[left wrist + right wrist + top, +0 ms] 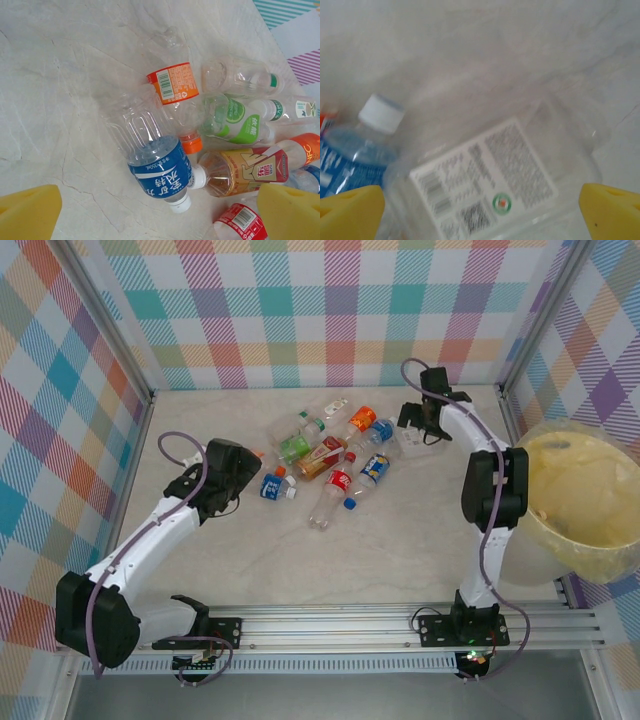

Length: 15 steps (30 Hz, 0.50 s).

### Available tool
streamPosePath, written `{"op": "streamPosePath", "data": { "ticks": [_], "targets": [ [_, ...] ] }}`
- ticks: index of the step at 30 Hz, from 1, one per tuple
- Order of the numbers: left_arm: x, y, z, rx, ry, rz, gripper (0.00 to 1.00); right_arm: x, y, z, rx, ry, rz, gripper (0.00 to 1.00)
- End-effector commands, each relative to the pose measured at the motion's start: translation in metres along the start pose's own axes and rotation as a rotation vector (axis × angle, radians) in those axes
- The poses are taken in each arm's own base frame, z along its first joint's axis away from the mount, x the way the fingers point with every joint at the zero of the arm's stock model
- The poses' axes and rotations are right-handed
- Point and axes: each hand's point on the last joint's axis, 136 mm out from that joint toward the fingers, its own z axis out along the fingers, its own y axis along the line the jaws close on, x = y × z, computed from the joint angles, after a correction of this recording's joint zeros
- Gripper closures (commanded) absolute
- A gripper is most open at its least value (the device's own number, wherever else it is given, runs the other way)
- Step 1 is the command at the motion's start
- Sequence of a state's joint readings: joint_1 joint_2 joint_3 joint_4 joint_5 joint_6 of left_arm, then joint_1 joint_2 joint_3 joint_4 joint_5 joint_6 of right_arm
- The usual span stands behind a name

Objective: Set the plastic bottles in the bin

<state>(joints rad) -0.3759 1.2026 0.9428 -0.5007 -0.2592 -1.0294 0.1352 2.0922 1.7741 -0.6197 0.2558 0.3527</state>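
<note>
Several plastic bottles (325,455) lie in a heap at the table's middle, with red, blue, orange and green labels. My left gripper (246,473) hangs open at the heap's left edge. Between and just ahead of its yellow fingertips (27,212) lies a blue-labelled bottle (160,172) with a white cap, untouched, beside an orange-labelled bottle (172,82). My right gripper (424,425) is open over a clear bottle (490,180) with a white printed label, blurred, which lies between its yellow pads (612,210). The pale-yellow bin (585,502) stands at the far right.
Checked walls close off the back and both sides. A blue-labelled bottle with a white cap (380,114) lies left of the clear one. Bare marble table (400,550) stretches between the heap and the arm bases. The right arm's elbow (495,485) stands close to the bin's rim.
</note>
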Motion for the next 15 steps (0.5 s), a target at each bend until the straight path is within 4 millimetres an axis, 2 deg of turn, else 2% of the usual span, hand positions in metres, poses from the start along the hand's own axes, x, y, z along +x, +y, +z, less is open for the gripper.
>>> {"op": "streamPosePath", "data": {
  "ticks": [1,9,15],
  "targets": [
    [-0.007,0.012,-0.004,-0.032,-0.034,-0.012,0.0,-0.016,-0.006,0.009,0.088,-0.028,0.022,0.0],
    [-0.007,0.015,-0.002,-0.035,-0.046,-0.027,0.0,0.007,0.006,0.034,0.103,0.047,-0.095,0.0],
    [-0.005,0.016,0.0,-0.044,-0.039,-0.024,0.0,0.019,-0.014,0.035,0.183,0.068,-0.155,0.0]
  ]
}}
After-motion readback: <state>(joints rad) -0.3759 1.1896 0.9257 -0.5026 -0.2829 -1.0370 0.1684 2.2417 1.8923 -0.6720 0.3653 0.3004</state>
